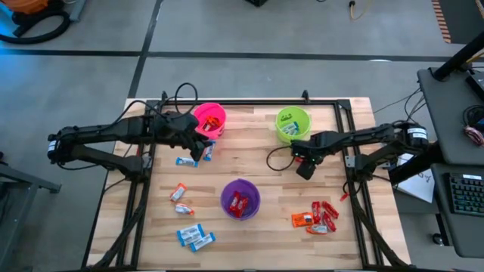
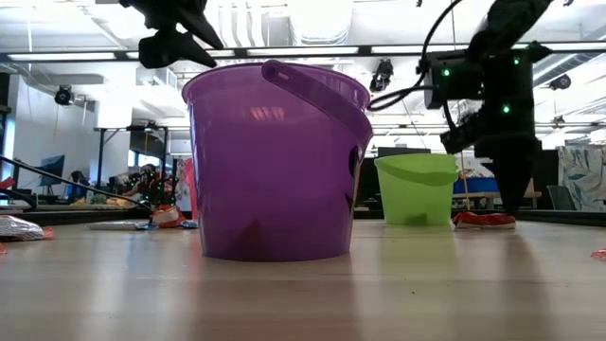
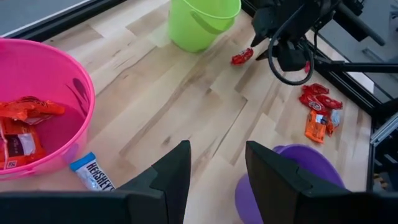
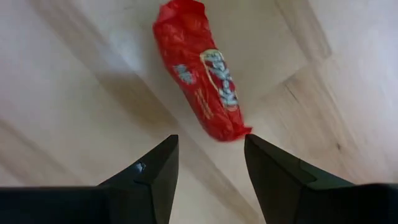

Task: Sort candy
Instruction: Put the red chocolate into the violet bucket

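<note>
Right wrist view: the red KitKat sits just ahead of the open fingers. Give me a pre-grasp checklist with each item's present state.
1. Right gripper open: ok.
2. Red KitKat lying flat on the bare table, no other candy touching it: ok.
3. KitKat centred between the fingers: not ok, it lies ahead of the tips.
4. Green cup clear of the right gripper: ok, it stands apart.
5. Left gripper out of the way, open near the pink cup: ok.
6. Height above the table: low, just above it.
</note>
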You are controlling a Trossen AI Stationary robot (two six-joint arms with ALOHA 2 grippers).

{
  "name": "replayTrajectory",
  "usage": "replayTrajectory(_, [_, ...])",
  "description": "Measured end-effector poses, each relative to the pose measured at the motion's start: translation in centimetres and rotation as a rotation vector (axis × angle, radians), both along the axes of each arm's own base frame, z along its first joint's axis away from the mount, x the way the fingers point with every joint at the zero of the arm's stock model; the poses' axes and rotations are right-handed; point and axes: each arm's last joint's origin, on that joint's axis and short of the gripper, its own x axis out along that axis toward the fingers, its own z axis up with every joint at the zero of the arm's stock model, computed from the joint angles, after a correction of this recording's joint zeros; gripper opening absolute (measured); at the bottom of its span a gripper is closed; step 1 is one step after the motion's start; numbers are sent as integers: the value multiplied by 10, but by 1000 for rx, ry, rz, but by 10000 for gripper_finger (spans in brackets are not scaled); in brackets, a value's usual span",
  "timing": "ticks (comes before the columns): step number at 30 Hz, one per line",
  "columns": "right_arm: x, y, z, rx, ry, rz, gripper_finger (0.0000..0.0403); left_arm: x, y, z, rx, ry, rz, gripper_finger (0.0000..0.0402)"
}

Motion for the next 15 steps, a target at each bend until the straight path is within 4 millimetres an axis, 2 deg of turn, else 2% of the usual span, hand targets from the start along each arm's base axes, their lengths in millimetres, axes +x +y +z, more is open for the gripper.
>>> replayTrajectory(5, [1,0,-15,-16,-52,5,175,0,0,0,13,6,3,136])
replayTrajectory(8, [0,0,-19,-20,-58,-1,160,0,0,0,2,6,11,136])
replayTrajectory(11, [0,0,-19,-3,-66,1,116,-1,0,-1,-4,12,15,136])
replayTrajectory(15, [1,1,-18,27,-73,15,38,-2,0,-4,-8,41,15,136])
